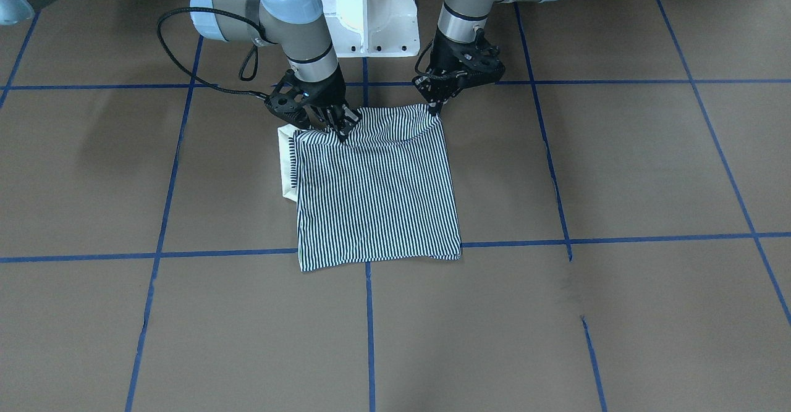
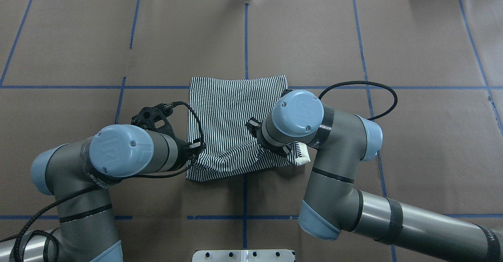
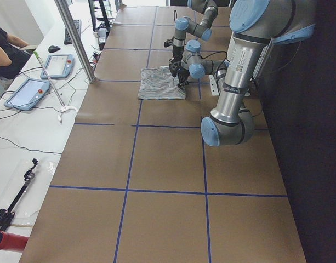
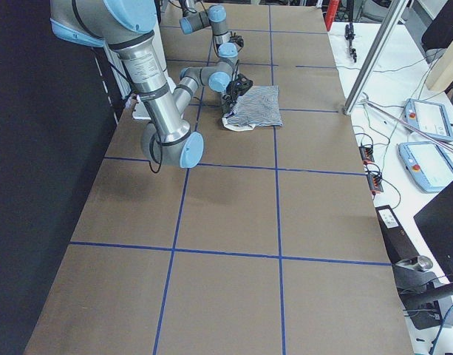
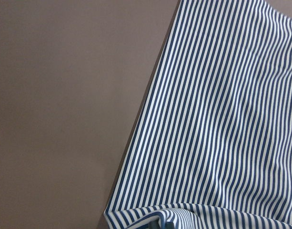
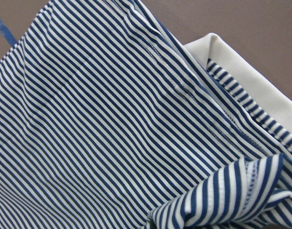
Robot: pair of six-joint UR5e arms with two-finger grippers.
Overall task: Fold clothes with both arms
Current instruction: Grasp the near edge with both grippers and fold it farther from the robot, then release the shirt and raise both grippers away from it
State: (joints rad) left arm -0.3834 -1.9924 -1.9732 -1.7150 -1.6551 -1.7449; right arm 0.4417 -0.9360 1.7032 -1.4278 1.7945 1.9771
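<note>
The polo shirt (image 1: 377,196), thinly striped in navy and white, lies folded into a roughly square packet near the middle of the brown surface (image 1: 618,165), across a crossing of the blue tape lines (image 1: 369,313) and just in front of the robot's base. Most of it rests flat and smooth. The edge nearest the robot is raised off the surface and sags in a shallow curve between two pinched points, with soft creases fanning out from them. The plain white collar (image 1: 285,165) sticks out from under the striped layer on the robot's right side, and the right wrist view shows its band beside a stitched seam. The left arm (image 2: 118,152) reaches in low with its wrist bent toward the cloth. The left pincer (image 1: 435,109) points down with its tips narrowed together on the raised corner of the shirt on that side. The right arm (image 2: 302,116) bends over the shirt so that its wrist cap hides the tool in the overhead view. From the front, the right pincer (image 1: 341,131) is closed on the lifted edge close to the collar, and a curl of striped hem is bunched at its tips in the wrist view.
</note>
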